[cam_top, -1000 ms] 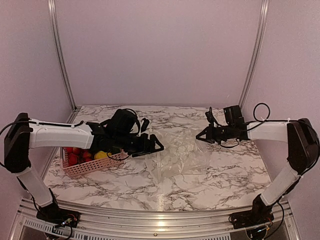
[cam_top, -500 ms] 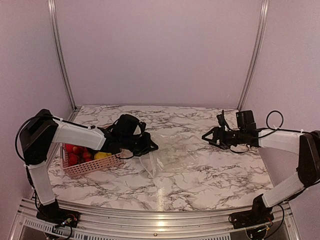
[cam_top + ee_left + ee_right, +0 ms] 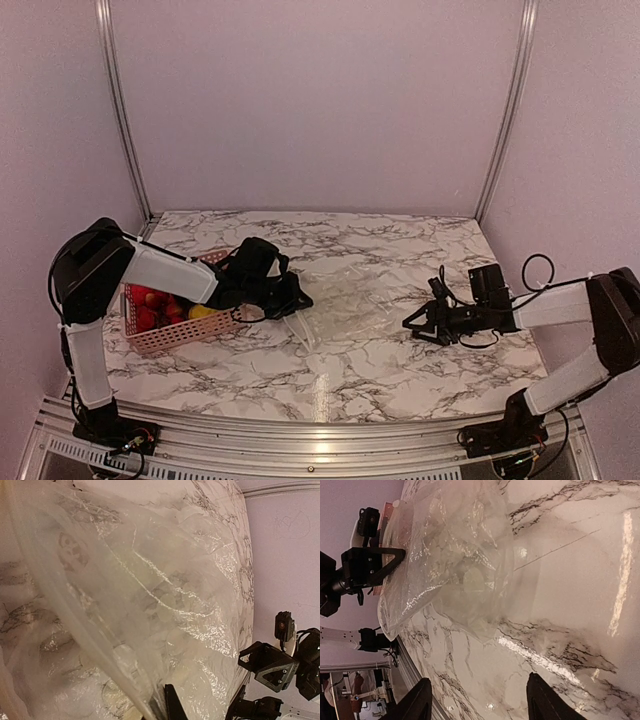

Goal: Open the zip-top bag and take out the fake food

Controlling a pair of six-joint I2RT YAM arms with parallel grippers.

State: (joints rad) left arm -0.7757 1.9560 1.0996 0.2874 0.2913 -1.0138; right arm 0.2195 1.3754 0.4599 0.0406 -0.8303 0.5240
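The zip-top bag lies crumpled and see-through on the marble table, nothing showing inside it. My left gripper is shut on the bag's left edge, right beside the basket. In the left wrist view the bag's film fills the frame and runs down between my fingers. The fake food, red pieces and a yellow one, sits in the pink basket. My right gripper stands open low over the table, right of the bag and apart from it. The right wrist view shows the bag beyond my open right gripper.
The pink perforated basket stands at the left edge of the table under my left arm. Metal frame posts rise at the back corners, and a rail runs along the near edge.
My left gripper has shut on the bag's left edge. My right gripper has opened, let go of the bag and moved back toward the near right.
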